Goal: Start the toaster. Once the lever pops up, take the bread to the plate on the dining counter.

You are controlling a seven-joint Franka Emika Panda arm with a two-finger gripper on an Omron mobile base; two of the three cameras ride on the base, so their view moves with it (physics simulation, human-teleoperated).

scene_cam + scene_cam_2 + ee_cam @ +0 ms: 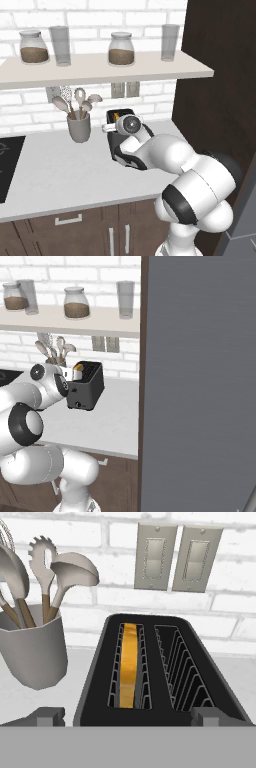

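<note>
The dark grey toaster [160, 677] stands on the pale kitchen counter [60, 170] against the brick wall, seen too as the toaster [89, 387] with its round knob [77, 404] low on the front. The bread [129, 662] sits upright in its left slot, golden crust up, and pokes out as the bread [78, 367]. My gripper [128, 717] hovers just above the toaster's near end, open, with one fingertip [50, 716] on each side and nothing between them. The wrist [131, 124] hides much of the toaster [119, 116]. The lever is visible above the knob. The plate and dining counter are out of view.
A grey utensil cup [79, 127] with spoons stands just left of the toaster. Two light switches [172, 558] are behind it. A shelf [100, 70] with jars and glasses hangs overhead. A tall dark cabinet [220, 100] bounds the right side; a black cooktop [7, 165] lies far left.
</note>
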